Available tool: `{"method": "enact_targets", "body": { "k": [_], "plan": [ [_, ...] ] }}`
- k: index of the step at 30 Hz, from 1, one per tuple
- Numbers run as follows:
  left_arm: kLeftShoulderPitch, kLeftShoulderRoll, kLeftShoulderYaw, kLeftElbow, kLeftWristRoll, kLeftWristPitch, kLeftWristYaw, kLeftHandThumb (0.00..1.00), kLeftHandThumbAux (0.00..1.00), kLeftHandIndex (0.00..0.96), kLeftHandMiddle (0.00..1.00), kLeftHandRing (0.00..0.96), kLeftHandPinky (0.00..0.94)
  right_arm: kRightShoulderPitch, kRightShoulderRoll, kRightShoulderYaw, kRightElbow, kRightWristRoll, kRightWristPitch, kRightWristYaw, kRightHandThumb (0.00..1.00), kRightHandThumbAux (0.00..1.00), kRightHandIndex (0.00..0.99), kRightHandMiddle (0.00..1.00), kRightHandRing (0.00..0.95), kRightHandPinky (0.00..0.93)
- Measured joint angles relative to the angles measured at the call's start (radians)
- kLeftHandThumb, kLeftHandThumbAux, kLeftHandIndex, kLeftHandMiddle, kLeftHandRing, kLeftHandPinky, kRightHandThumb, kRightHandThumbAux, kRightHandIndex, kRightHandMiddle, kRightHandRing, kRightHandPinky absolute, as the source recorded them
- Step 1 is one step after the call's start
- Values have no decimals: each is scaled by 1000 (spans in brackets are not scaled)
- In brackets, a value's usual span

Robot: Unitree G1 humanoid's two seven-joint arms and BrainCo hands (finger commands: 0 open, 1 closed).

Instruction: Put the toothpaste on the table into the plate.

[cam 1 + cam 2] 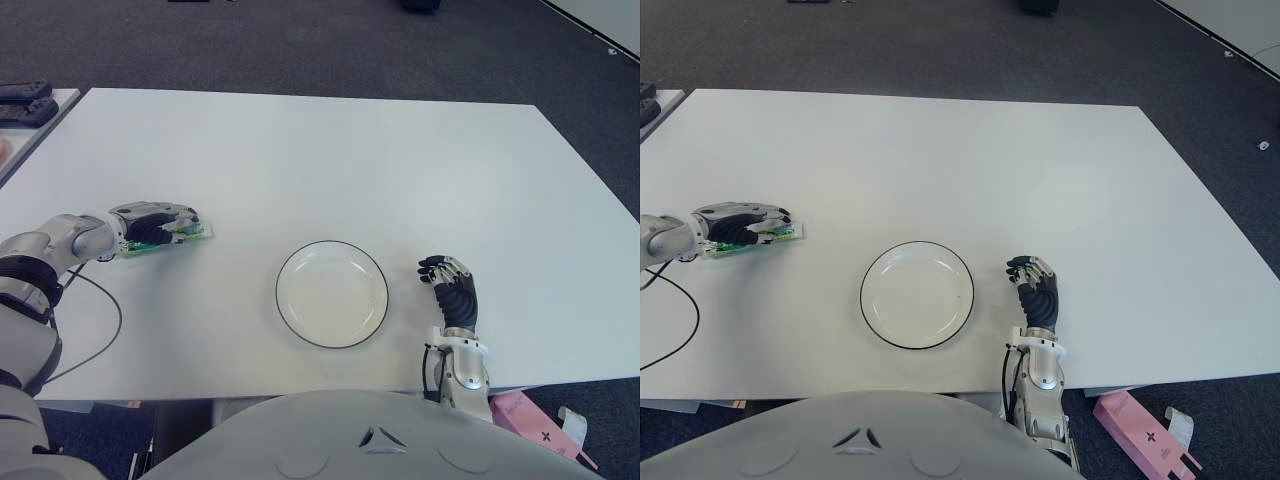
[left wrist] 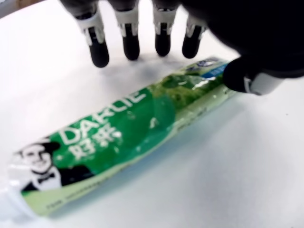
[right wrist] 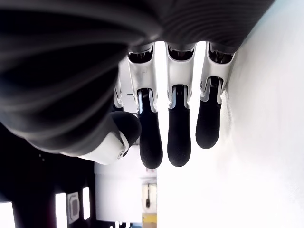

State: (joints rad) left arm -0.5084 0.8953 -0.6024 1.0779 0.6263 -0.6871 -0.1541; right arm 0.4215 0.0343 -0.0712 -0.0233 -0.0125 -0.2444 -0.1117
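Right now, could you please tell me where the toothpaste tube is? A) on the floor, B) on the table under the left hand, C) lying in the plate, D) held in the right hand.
B: the toothpaste tube lies flat on the table beneath the left hand, left of the empty plate.

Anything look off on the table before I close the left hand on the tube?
Nothing stands out. The toothpaste lies flat and intact under the left hand, the plate sits empty and level, and the right hand shows beside the plate, on its right.
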Motion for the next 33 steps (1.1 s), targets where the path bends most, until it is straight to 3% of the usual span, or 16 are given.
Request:
{"method": "enact_targets", "body": {
  "k": [2,4,9,11,15,25,33],
  "plan": [
    [3,-8,6,11,-9,3,0,709,361,352,355,364,427,0,0,0,0,1,0,1,711,728,428,486,478,466],
    [3,-13,10,19,-14,5,0,723,367,400,412,413,450,0,0,0,0,1,0,1,711,728,428,486,478,466],
    [12,-14,21,25,-19,6,15,752,404,556,642,641,613,1,0,-1,0,2,0,2,711,728,428,486,477,466],
    [27,-16,35,26,-24,6,39,741,569,491,703,701,670,1,0,-1,0,2,0,2,711,727,428,485,476,466],
    [54,-21,51,24,-39,6,81,735,663,455,755,755,740,0,0,-3,0,3,-1,2,711,728,428,485,476,464],
    [109,-33,91,-7,-49,25,145,733,697,443,832,825,828,0,-1,-7,3,5,-6,6,710,729,428,482,474,460],
    [142,-36,113,-33,-49,42,171,730,701,442,849,837,813,-1,-1,-11,5,8,-8,9,710,729,428,484,479,470]
  ]
}}
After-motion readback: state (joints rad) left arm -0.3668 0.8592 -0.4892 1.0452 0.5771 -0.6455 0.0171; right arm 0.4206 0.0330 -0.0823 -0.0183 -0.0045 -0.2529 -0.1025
